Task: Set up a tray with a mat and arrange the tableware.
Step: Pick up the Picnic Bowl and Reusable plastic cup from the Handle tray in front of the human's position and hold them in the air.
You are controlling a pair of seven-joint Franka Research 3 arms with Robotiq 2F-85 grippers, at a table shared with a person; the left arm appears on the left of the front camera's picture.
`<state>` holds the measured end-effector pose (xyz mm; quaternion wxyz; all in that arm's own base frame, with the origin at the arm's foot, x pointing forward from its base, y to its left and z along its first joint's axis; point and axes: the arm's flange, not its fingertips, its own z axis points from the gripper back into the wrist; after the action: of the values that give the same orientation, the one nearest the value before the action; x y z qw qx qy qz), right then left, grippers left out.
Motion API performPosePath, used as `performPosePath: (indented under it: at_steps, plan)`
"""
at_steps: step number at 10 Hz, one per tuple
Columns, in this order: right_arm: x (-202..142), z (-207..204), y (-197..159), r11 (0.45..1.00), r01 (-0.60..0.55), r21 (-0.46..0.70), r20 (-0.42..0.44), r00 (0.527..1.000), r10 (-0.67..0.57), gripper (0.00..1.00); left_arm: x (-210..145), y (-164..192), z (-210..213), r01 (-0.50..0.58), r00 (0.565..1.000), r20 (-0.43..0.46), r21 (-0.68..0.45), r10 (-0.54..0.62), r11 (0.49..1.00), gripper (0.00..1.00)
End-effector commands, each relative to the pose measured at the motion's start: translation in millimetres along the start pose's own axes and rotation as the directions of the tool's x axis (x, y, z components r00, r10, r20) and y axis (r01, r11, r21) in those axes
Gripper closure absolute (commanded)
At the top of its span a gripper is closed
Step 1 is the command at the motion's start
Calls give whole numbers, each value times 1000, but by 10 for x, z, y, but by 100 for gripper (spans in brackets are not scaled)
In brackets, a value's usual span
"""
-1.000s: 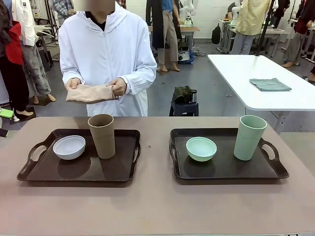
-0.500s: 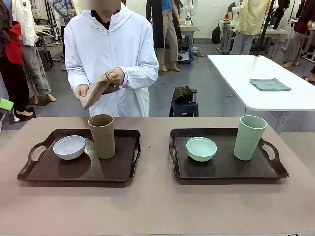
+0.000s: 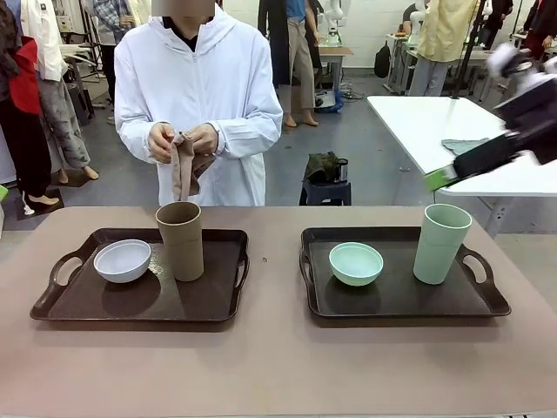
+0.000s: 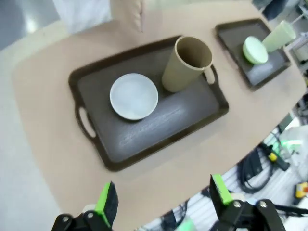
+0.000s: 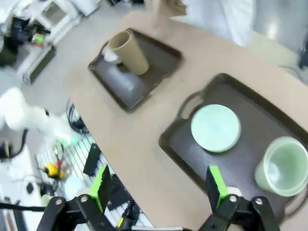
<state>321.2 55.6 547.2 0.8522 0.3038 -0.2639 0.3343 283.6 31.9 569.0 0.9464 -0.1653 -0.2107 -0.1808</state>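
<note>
While the left claw (image 4: pixel 161 195) hangs wide open and empty, the smooth round white bowl (image 4: pixel 134 96) sits ahead of it on a dark grained tray (image 4: pixel 144 137), the tall tan cup (image 4: pixel 186 63) beside it. Ahead of the right claw (image 5: pixel 158 185), equally wide and empty, sit the mint bowl (image 5: pixel 215 128) and mint cup (image 5: pixel 283 173).

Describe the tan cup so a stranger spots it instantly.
On the table, find the dark tray on the robot's left. The tan cup stands upright toward its right side, beside a white bowl. It alone is brown; the other cup is mint green.
</note>
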Motion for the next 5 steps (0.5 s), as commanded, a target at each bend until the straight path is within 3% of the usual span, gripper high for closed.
performPosePath:
  at_steps: [1,3,5]
  plan:
    - [277,-470,-177,994,-103,-33,4,995,103,0,231,-109,54,-44,989,-141,-26,40,999,0]
    - [478,-1014,-181,978,-130,-164,19,991,135,0,476,-139,30,-146,955,-255,42,152,988,0]
    - [606,-1226,-335,967,-124,-225,86,985,147,0,736,-154,-120,-202,935,-272,121,228,972,0]
